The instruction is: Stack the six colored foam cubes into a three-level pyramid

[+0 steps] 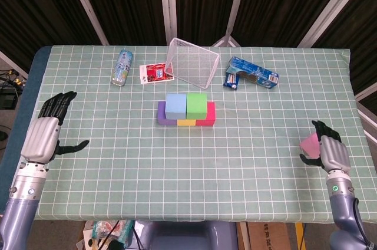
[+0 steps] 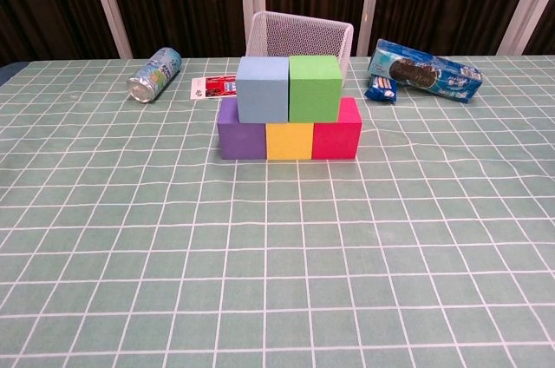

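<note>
1. Head view: pink cube (image 1: 308, 144), on the table by the right hand (image 1: 327, 152) at the right table (image 1: 247, 173) edge.
2. Five-cube stack, table centre: purple cube (image 2: 240, 131), yellow cube (image 2: 289, 141), red cube (image 2: 336, 134) below; blue cube (image 2: 263, 88), green cube (image 2: 315, 88) on top.
3. Left hand (image 1: 45, 135): empty, fingers spread, at the left edge.
4. Mesh basket (image 1: 192, 62), can (image 1: 122, 67), cookie pack (image 1: 251, 73) behind the stack.

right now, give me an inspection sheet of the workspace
surface: table under a green grid cloth, lying flat
job's things: purple cube, yellow cube and red cube in a row; blue cube and green cube on top; pink cube on the table by the right robot hand, top level not yet placed
clutter: can on its side, card, wire basket, cookie pack, all behind the stack
robot hands: left robot hand holds nothing, fingers spread, near the left edge
cables: some off the table's left edge
surroundings: dark curtains behind
</note>
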`<state>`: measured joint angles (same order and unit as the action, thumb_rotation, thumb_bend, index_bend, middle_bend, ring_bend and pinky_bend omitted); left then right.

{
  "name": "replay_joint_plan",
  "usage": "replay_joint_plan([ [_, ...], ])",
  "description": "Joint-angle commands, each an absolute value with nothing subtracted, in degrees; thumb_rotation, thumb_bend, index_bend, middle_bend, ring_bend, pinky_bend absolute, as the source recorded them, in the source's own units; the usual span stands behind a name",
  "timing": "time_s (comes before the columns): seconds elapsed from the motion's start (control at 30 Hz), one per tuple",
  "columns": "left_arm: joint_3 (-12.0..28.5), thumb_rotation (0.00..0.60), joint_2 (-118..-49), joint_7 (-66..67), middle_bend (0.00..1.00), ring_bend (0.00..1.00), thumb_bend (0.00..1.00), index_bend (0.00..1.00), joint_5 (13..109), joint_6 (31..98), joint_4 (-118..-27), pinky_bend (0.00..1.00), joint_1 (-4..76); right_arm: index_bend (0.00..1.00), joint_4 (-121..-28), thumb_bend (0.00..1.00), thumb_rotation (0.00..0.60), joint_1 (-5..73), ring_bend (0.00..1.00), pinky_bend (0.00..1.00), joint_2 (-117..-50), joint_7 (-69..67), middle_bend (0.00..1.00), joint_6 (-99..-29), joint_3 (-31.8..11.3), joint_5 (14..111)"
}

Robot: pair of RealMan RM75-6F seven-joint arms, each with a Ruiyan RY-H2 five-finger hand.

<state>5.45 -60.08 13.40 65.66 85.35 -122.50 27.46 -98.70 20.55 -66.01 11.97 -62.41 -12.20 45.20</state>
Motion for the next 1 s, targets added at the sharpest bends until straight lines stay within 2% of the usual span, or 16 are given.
replay_joint_plan([
  [0.03, 5.8, 0.6, -59.8, 13.4, 0.04, 0.02, 0.11, 0.0, 65.9, 84.9, -122.8, 0.05, 27.1, 0.0, -96.2, 0.27, 0.6, 22.5, 0.0, 0.0, -66.9, 14.1, 0.0, -60.0, -12.6, 40.9],
  [0.3, 6.8, 0.6, -59.5, 14.0, 0.04, 0.02, 0.11, 0.0, 66.5, 83.8, -123.4, 0.05, 26.3, 0.0, -90.5, 0.25, 0.6, 25.7, 0.0, 0.0, -68.6, 17.0, 0.0, -56.8, -13.2, 33.4],
  [0.63, 7.8, 0.6, -60.1, 15.3, 0.04, 0.02, 0.11, 0.0, 66.1, 82.7, -123.3, 0.05, 25.7, 0.0, -85.5, 0.25, 0.6, 27.7, 0.0, 0.0, -70.1, 18.5, 0.01, -53.7, -12.5, 29.2],
  [0.77, 8.3, 0.6, -60.2, 15.7, 0.04, 0.02, 0.11, 0.0, 65.8, 82.5, -123.4, 0.05, 25.6, 0.0, -83.5, 0.25, 0.6, 28.5, 0.01, 0.0, -70.7, 19.7, 0.09, -52.7, -12.0, 27.3],
  [1.0, 9.1, 0.6, -60.4, 16.2, 0.04, 0.02, 0.11, 0.0, 65.0, 81.5, -123.2, 0.05, 25.5, 0.0, -80.2, 0.25, 0.6, 29.2, 0.12, 0.0, -72.1, 20.3, 0.27, -51.9, -11.5, 25.5],
])
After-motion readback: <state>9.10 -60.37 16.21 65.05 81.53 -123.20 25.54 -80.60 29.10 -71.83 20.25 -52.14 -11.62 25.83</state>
